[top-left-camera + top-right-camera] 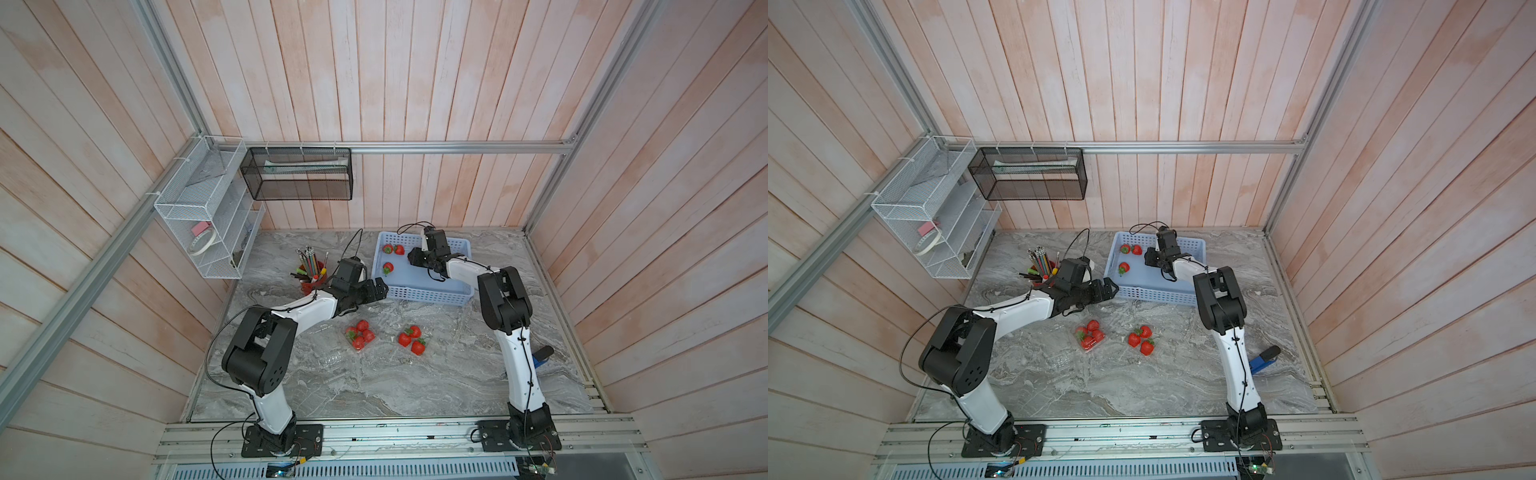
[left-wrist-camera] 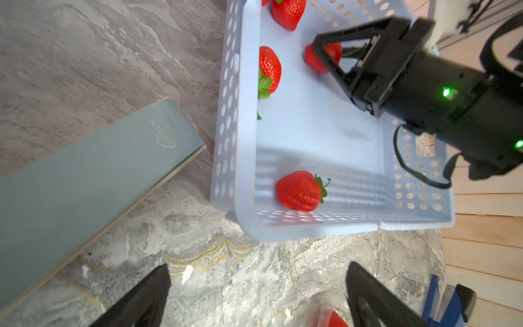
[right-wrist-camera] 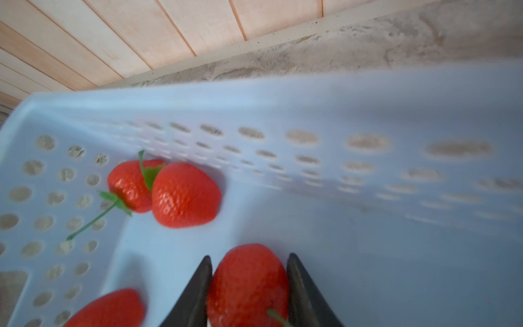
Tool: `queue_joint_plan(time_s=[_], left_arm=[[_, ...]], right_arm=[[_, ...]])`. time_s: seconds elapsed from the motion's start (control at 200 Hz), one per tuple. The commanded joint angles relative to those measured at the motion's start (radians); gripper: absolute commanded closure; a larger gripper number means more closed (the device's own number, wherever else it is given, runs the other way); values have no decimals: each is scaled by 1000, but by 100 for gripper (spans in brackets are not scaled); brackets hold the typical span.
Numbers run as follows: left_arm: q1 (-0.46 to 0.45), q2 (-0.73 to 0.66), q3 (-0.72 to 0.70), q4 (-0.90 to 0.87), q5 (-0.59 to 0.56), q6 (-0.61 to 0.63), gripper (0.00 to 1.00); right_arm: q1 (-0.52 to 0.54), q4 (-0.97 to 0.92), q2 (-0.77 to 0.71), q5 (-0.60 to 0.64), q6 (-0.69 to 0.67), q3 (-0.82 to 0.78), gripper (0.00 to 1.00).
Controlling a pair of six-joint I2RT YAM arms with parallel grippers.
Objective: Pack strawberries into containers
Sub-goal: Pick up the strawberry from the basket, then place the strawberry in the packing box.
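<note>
Four loose strawberries (image 1: 388, 268) lie in the light-blue basket (image 1: 424, 295). My right gripper (image 3: 250, 256) reaches into the basket and is shut on a fifth strawberry (image 3: 249, 283), which also shows in the left wrist view (image 2: 317, 61). My left gripper (image 2: 258, 267) hangs open and empty over the table by the basket's near left corner (image 1: 380, 289). One clear container (image 1: 360, 336) holds several strawberries. A second container (image 1: 412, 338) to its right holds three. A third clear container (image 1: 330, 357) lies empty near the left arm.
A red pencil cup (image 1: 313, 278) stands left of the basket, behind my left wrist. A grey-green flat book (image 2: 85, 175) lies on the marble beside the basket. A blue tool (image 1: 542, 357) sits by the right arm. Wire racks (image 1: 199, 208) hang on the left wall.
</note>
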Motion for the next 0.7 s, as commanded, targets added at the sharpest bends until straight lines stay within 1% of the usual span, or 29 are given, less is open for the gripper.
queue_joint_plan(time_s=[0.0, 0.11, 0.25, 0.445, 0.58, 0.695], left_arm=[[-7, -77, -43, 1, 17, -18, 1], [-25, -137, -85, -6, 0, -30, 1], [-33, -199, -134, -23, -14, -51, 1], [-38, -292, -211, -15, -27, -97, 1], [-45, -350, -248, -28, -53, -119, 1], [-55, -389, -275, -45, -76, -136, 1]], right_arm=[[24, 70, -167, 2, -24, -124, 80], [57, 96, -323, 35, -38, -296, 81], [110, 112, -517, 66, -24, -490, 82], [237, 68, -769, 141, -6, -712, 82], [327, 14, -897, 178, 30, -823, 82], [389, -21, -971, 195, 81, -915, 82]])
